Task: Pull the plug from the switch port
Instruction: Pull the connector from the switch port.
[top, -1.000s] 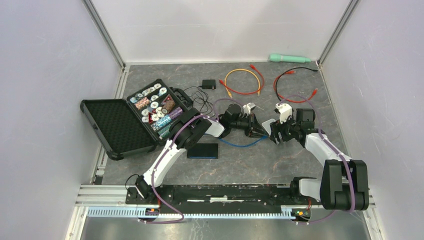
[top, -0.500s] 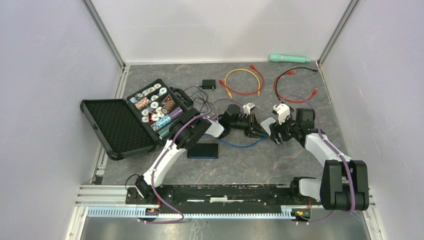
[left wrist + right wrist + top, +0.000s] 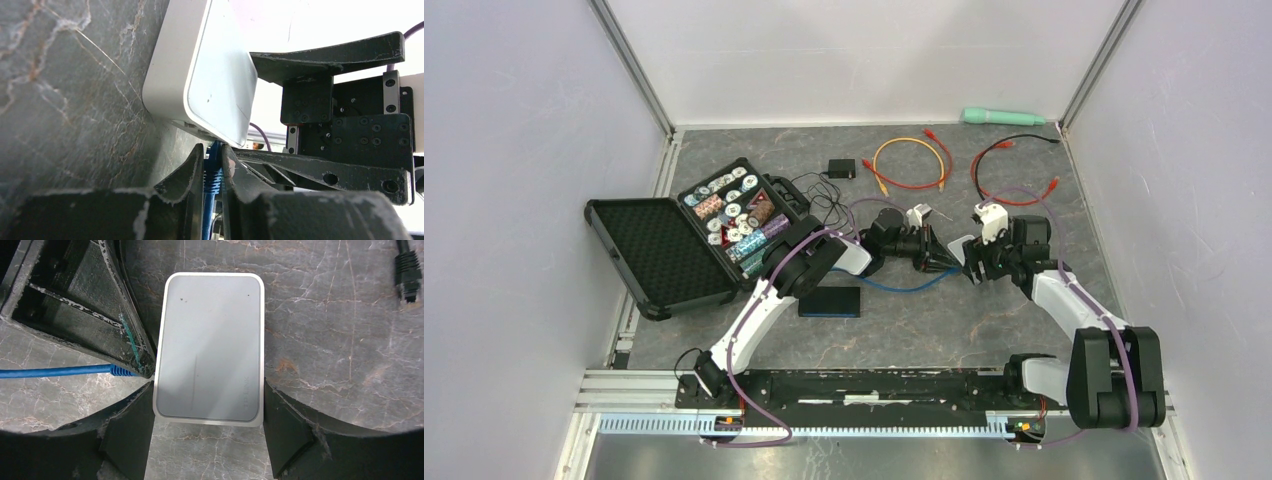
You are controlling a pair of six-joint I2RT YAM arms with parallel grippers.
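Note:
The white switch [image 3: 210,345] is held tilted over the grey table. My right gripper [image 3: 207,396] holds it by its two long sides near one end, and both fingers touch its edges. A blue plug [image 3: 214,170] sits in a port on the switch's side [image 3: 200,75]. My left gripper [image 3: 212,150] is shut on the plug's ribbed boot, right against the switch. In the right wrist view the boot [image 3: 120,371] peeks out under the left gripper's fingers [image 3: 100,305], and the blue cable [image 3: 50,372] runs off to the left. In the top view the two grippers meet at mid-table [image 3: 959,258].
An open black case of poker chips [image 3: 724,215] stands at the left, with a flat black device [image 3: 829,301] in front of it. An orange cable coil [image 3: 911,163], a red and black cable [image 3: 1014,170], a black adapter [image 3: 841,168] and a green cylinder [image 3: 1002,116] lie at the back. A loose black plug [image 3: 406,272] is close to the switch.
The right wrist has shifted slightly toward the far side of the table. Both grips look the same as before.

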